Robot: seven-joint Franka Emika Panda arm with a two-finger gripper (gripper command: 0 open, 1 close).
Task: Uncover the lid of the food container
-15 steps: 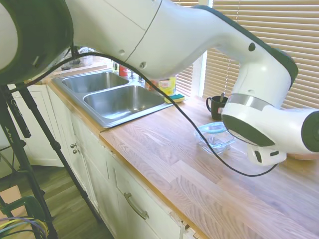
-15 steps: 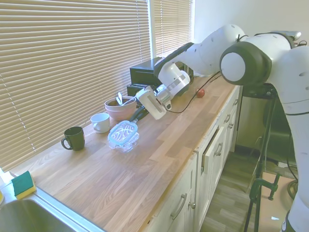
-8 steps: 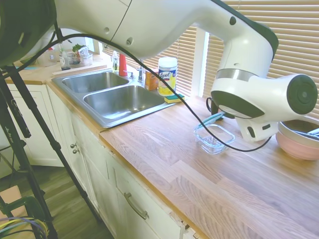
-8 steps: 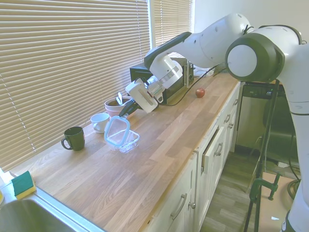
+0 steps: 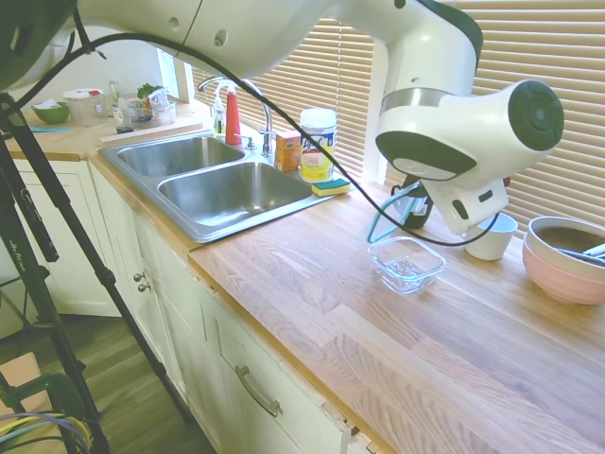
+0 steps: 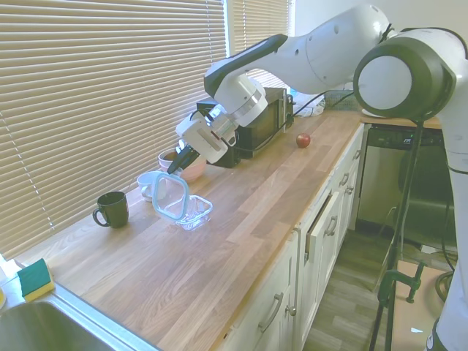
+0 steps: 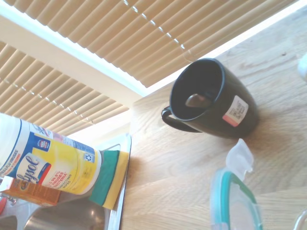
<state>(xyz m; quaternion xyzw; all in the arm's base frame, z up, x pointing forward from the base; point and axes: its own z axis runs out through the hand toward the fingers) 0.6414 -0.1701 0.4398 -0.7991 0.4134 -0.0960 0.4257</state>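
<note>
The food container [image 6: 195,213] [image 5: 406,263], a small clear glass dish, sits open on the wooden counter. The lid [image 6: 170,197] [image 5: 386,219], clear with a teal rim, hangs tilted almost on edge just above the dish's window-side rim. My gripper [image 6: 174,170] [image 5: 414,202] is shut on the lid's upper edge, above and slightly behind the dish. In the wrist view the lid [image 7: 235,201] shows at the bottom with one clip tab sticking up.
A dark mug [image 6: 111,208] [image 7: 211,98] stands by the blinds, with a white cup [image 6: 150,183] [image 5: 492,236] and a pink bowl [image 5: 565,257] further along. A double sink [image 5: 227,189], a Lysol canister [image 7: 43,160], a sponge [image 6: 33,278], a black appliance [image 6: 259,128] and an apple [image 6: 303,140] are also around.
The lid has come off the dish and swung from flat to nearly upright. My gripper rose and moved toward the sink with it. The dish stayed in place.
</note>
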